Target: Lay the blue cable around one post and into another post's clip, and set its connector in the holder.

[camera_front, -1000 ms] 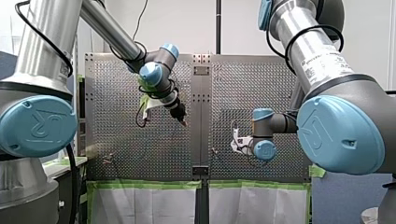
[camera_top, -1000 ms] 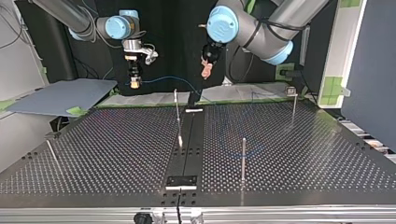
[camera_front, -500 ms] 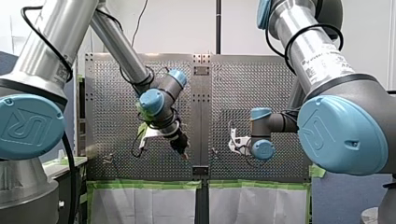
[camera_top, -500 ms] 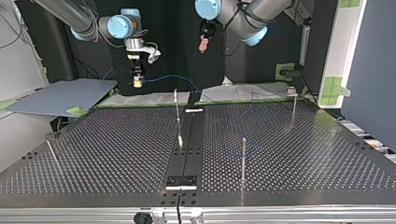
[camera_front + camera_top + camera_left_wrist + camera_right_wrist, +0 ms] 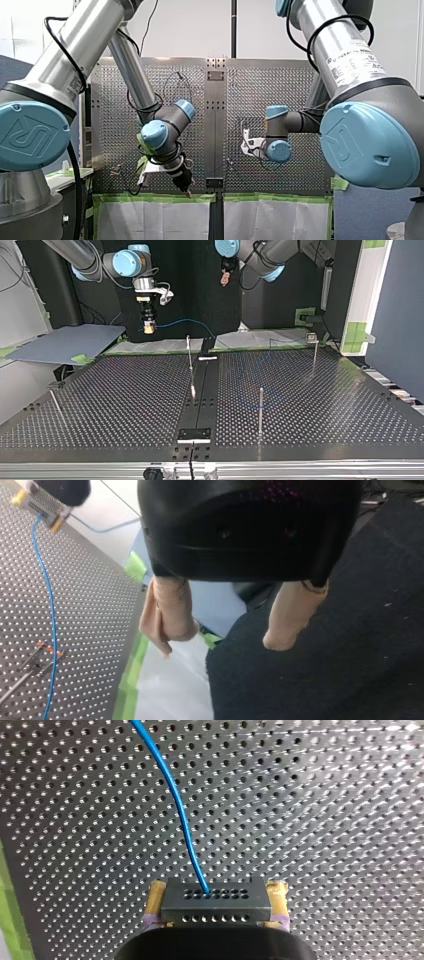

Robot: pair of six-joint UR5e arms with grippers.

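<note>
My right gripper [image 5: 216, 896] is shut on the grey connector [image 5: 215, 902], its yellow pads [image 5: 155, 901] pressing both ends. The blue cable [image 5: 181, 807] leaves the connector's face and runs out over the perforated table [image 5: 325, 820]. In the top view that gripper [image 5: 147, 326] hangs above the table's far edge at the left, and the cable [image 5: 182, 320] arcs from it down to a loose loop on the table [image 5: 250, 385]. My left gripper [image 5: 220, 647] is open with nothing between its beige fingers [image 5: 167, 615]. It hangs high behind the table [image 5: 226, 278], and low near the green tape in the front view [image 5: 186, 189].
Thin upright posts stand on the table: one near the middle back [image 5: 189, 357], one toward the front [image 5: 260, 410], one with a clip head at the back right [image 5: 313, 342], one leaning at the left [image 5: 55, 402]. A black holder plate [image 5: 194, 434] sits on the centre strip.
My left arm has swung back off the table, its open gripper dropping to the near edge in the front view. My right gripper has shifted slightly with the connector still in it.
</note>
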